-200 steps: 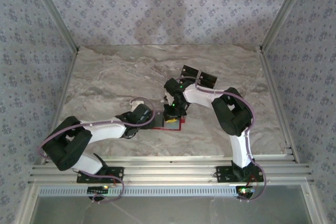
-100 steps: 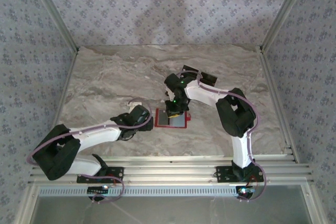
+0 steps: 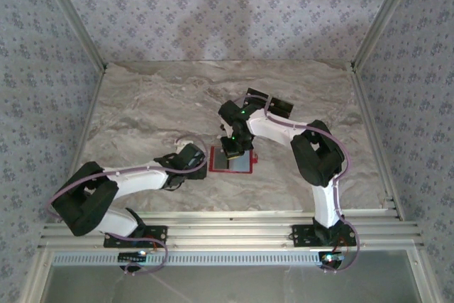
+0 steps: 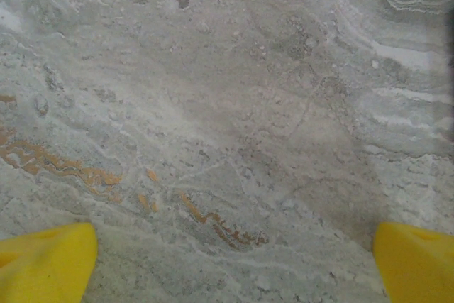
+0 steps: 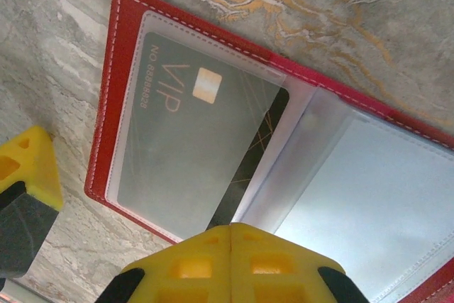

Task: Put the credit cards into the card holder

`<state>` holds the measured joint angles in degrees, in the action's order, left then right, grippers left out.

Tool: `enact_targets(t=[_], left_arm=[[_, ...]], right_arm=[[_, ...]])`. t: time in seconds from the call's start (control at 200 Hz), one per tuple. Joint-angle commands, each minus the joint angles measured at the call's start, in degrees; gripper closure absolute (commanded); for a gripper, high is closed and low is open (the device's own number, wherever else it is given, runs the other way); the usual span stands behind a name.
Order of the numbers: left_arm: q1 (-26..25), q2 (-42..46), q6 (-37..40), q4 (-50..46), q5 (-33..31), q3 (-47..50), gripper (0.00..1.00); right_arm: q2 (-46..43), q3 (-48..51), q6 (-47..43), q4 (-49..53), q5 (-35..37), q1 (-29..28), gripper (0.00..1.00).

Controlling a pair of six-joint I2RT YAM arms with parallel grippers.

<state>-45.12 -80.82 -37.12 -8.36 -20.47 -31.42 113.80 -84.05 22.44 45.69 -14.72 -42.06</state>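
The red card holder [image 3: 230, 162] lies open and flat on the marble between the two arms. In the right wrist view its left clear pocket [image 5: 191, 147] holds a black credit card [image 5: 266, 129] printed VIP, with a dark strip of the card showing at the fold. My right gripper [image 5: 232, 230] is shut just above the holder's [image 5: 117, 47] middle, with its tips over that strip and no gap between the fingers. It hangs over the holder's far half [image 3: 235, 148]. My left gripper [image 4: 230, 274] is wide open over bare marble, just left of the holder [image 3: 204, 164]. More black credit cards [image 3: 281, 107] lie behind the right arm.
The holder's right pocket [image 5: 369, 204] looks empty and pale. Another yellow and black finger [image 5: 25, 175] stands off the holder's left corner. Metal frame posts [image 3: 369, 118] and patterned walls close in the table. An aluminium rail [image 3: 227, 228] runs along the near edge.
The left gripper stayed wide open and barely moved. The holder now lies open and flat. The right gripper closed fully and shifted slightly toward the far side.
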Motion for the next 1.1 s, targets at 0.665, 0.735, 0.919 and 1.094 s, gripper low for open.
enact_targets(t=[0.665, 0.735, 0.919, 1.094], left_arm=[[-0.2, -3.8, 0.1, 2.3, 2.9, -0.7, 0.00], [-0.4, -4.0, 0.0, 2.3, 3.0, -0.7, 0.00], [-0.5, -4.1, -0.1, 2.6, 3.1, -0.6, 0.00], [-0.5, -4.1, -0.1, 2.8, 3.2, -0.6, 0.00]], right_arm=[[2.6, 2.1, 3.9, -5.5, -4.7, -3.2, 0.93], [3.2, 1.3, 4.1, -5.6, -5.3, -3.5, 0.93], [2.2, 0.8, 4.2, -5.0, -5.7, -3.6, 0.93], [-2.0, 3.2, 4.6, -5.2, -4.1, -2.3, 0.93]])
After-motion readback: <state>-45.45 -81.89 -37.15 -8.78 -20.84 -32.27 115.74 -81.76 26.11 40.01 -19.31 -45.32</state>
